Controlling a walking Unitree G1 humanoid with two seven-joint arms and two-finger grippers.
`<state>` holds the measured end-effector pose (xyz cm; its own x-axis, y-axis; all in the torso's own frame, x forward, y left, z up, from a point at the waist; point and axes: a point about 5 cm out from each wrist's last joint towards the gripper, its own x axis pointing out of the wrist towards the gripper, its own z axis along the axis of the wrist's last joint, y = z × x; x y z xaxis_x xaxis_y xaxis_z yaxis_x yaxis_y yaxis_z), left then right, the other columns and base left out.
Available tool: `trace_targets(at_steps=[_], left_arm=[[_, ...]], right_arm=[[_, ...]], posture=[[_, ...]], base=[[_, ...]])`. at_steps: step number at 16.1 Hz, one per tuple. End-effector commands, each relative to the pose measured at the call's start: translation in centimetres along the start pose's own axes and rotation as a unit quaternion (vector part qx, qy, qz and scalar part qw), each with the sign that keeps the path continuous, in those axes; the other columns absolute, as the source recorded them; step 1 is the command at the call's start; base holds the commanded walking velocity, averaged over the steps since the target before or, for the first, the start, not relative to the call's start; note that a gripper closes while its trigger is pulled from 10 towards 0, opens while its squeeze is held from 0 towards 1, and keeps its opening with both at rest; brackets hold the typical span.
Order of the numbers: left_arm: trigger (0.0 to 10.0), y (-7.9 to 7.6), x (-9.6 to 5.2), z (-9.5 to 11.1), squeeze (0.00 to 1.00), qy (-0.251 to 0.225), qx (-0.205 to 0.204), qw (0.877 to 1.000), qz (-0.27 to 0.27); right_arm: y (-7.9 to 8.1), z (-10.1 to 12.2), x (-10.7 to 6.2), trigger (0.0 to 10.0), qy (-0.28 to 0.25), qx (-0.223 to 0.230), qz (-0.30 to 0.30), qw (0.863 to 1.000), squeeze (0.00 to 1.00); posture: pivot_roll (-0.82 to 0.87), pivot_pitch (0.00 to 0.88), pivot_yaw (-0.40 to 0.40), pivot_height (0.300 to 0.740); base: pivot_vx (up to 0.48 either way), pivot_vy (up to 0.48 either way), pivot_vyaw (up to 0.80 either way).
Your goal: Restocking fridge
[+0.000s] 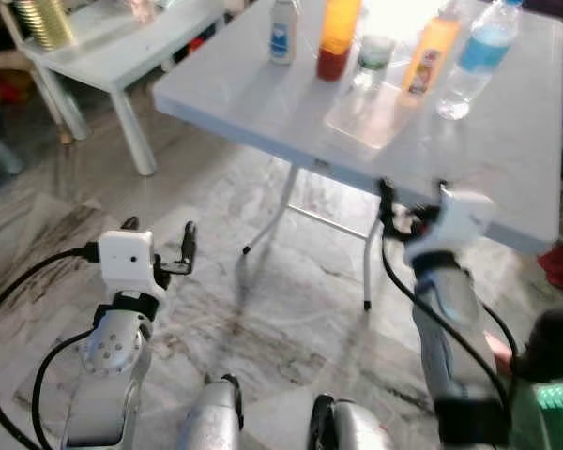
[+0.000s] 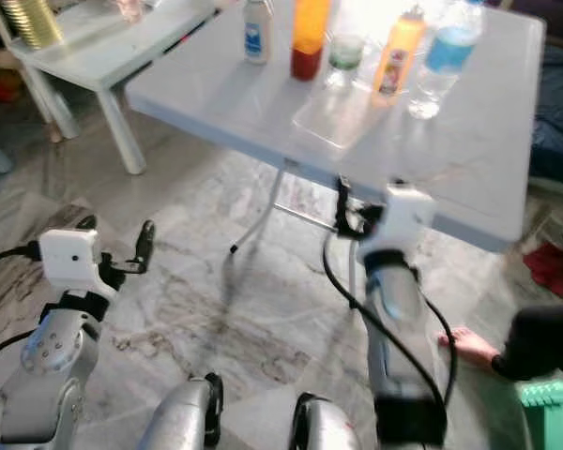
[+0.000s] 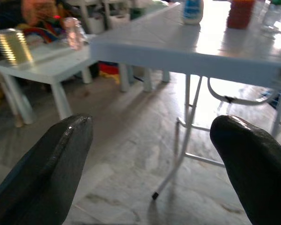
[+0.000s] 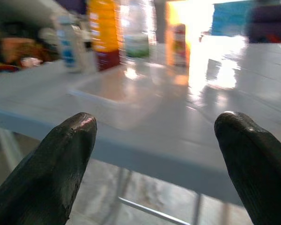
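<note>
- Floor [image 1: 263, 309]: pale marbled stone with grey and brown veins; you are looking down on it from the head camera, with the robot's two silver legs at the lower edge.
- Folding table [image 1: 507, 159]: a white top on thin white metal legs, standing ahead of you and slightly to your right. Its top is glossy and throws back strong light from the far side.
- Low white table [image 1: 103, 56]: it stands to your left, well apart from the folding table, and carries a ribbed gold-coloured cylinder [image 1: 39, 21].
- Person: at your lower right you see a bare foot [image 2: 471, 347] on the floor and a dark sleeve or trouser leg beside a green crate [image 2: 554, 412].
- Restocking items, all upright on the far part of the folding table: a tall orange bottle with a dark red base [image 1: 336, 37], a clear water bottle with a blue label [image 1: 477, 58], a smaller orange bottle [image 1: 428, 54], a small white bottle with a blue label [image 1: 282, 30] and a clear bottle with a green band [image 1: 372, 58]. A clear flat tray [image 1: 371, 117] lies just in front of them.
- Right gripper [image 4: 154, 154]: raised at the near edge of the folding table, its jaws spread wide, holding nothing.
- Left gripper [image 3: 154, 159]: held at about table height, short of the table, its jaws also spread wide and holding nothing.
</note>
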<state>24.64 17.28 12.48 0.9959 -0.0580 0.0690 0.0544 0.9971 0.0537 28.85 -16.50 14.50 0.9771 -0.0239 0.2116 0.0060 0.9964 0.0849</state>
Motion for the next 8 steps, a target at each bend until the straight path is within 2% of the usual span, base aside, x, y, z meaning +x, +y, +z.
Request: trace_targets(at_steps=[1, 2, 4, 5, 8], left_arm=[[10.0, 0.0, -0.3, -0.7, 0.0, 0.012, -0.003, 1.0, -0.005], [10.0, -0.1, -0.3, -0.8, 0.0, 0.014, -0.003, 1.0, -0.008], [10.0, -0.4, -0.4, -1.1, 0.0, 0.018, -0.005, 1.0, -0.015], [10.0, -0.4, -0.4, -1.2, 0.0, 0.019, -0.008, 1.0, -0.014], [10.0, -0.6, -0.7, -2.1, 0.0, 0.033, -0.013, 0.999, -0.01]], right_arm=[[-0.2, 0.0, -0.9, 10.0, 0.003, -0.006, -0.009, 1.0, 0.0], [-0.2, -0.3, -1.4, 10.0, 0.009, -0.012, -0.008, 1.0, 0.0], [-0.4, -0.8, -2.3, 10.0, 0.017, -0.019, -0.01, 1.0, 0.0], [-0.6, -0.9, -2.4, 10.0, 0.018, -0.022, -0.014, 0.999, 0.0], [-0.7, -1.4, -3.3, 10.0, 0.021, -0.056, -0.003, 0.998, 0.0]], posture=[[0.15, 0.139, 0.012, 0.74], [0.14, 0.131, 0.016, 0.74], [0.13, 0.116, 0.017, 0.74], [0.13, 0.108, 0.021, 0.74], [0.12, 0.09, 0.018, 0.74]], base=[[0.0, 0.0, -0.59], [0.0, 0.0, -0.64], [0.244, 0.0, -0.56], [0.244, 0.0, 0.0], [0.0, 0.0, 0.0]])
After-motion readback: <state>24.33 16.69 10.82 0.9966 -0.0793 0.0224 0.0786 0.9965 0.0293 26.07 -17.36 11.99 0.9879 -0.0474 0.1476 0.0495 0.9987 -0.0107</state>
